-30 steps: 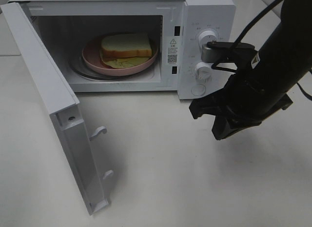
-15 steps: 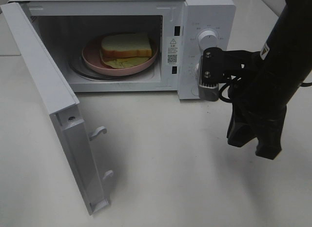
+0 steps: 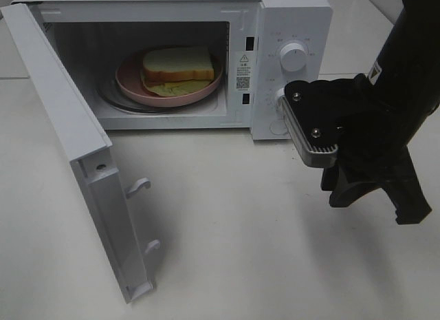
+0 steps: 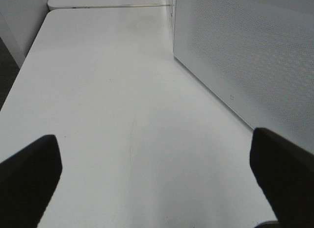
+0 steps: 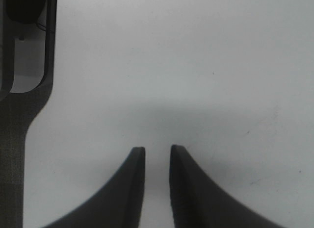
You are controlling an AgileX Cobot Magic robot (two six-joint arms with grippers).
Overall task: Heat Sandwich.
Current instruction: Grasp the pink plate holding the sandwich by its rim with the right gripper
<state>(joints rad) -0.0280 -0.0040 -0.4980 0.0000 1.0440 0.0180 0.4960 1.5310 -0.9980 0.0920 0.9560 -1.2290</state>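
My right gripper (image 5: 157, 152) hangs over the bare white table (image 3: 227, 251), its two dark fingers a narrow slit apart with nothing between them. My left gripper (image 4: 154, 139) is spread wide and is empty too. It is low over the same table, beside a white perforated panel (image 4: 245, 51); whether that is the oven's side or its door I cannot tell.

In the high view my right arm stands at about 4 o'clock from the white box-shaped microwave oven (image 3: 295, 14), just in front of its round white dials (image 3: 294, 56). The oven's white door (image 3: 69, 127) stands swung out toward 7 o'clock.

The square white-bread sandwich (image 3: 177, 64) lies flat on a round pink plate (image 3: 127, 82) inside the open cavity, so I judge the loading done. What is left, as I read it, is shutting the door and turning a dial to start the heating.

The sandwich's longer side runs from 9 to 3 o'clock. Its tan crust edge faces the open front at 6 o'clock, and the pale yellow-green filling sticks out that same way.
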